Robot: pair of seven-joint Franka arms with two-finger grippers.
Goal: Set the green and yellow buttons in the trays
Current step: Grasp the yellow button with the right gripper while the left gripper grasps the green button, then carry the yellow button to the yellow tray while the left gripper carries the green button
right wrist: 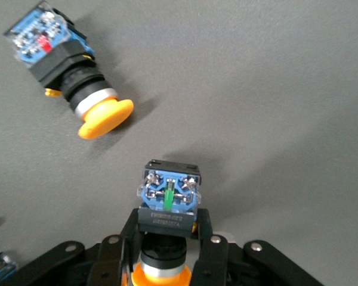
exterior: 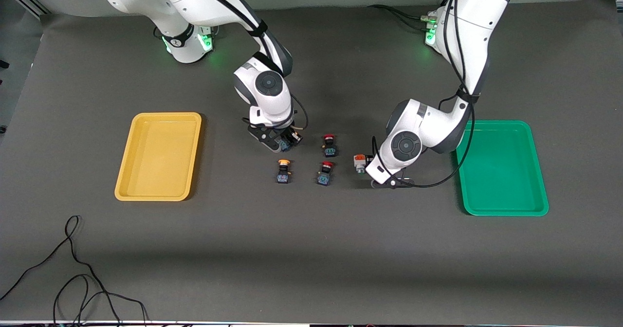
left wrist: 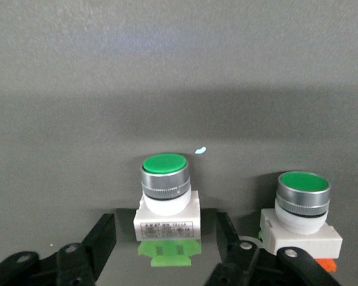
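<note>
Right wrist view shows the right pincer clamped on the black body of a yellow-capped button, its blue terminal end pointing away from the wrist and its orange-yellow cap tucked in between the fingers. A second yellow-capped button lies tipped on its side on the grey table nearby. In the front view this pincer sits low over the table between the yellow tray and two red-capped switches, and the second yellow-capped button lies between that tray and the red-capped switch closer to the camera. The left wrist view shows the left pincer spread wide, with one finger on each side of a white-bodied green-capped button lying on its side, and a gap showing on both sides. A second green-capped button, with an orange base, lies just beside it. The left pincer is down at the table near the green tray, which lies at the left arm's end of the table.
</note>
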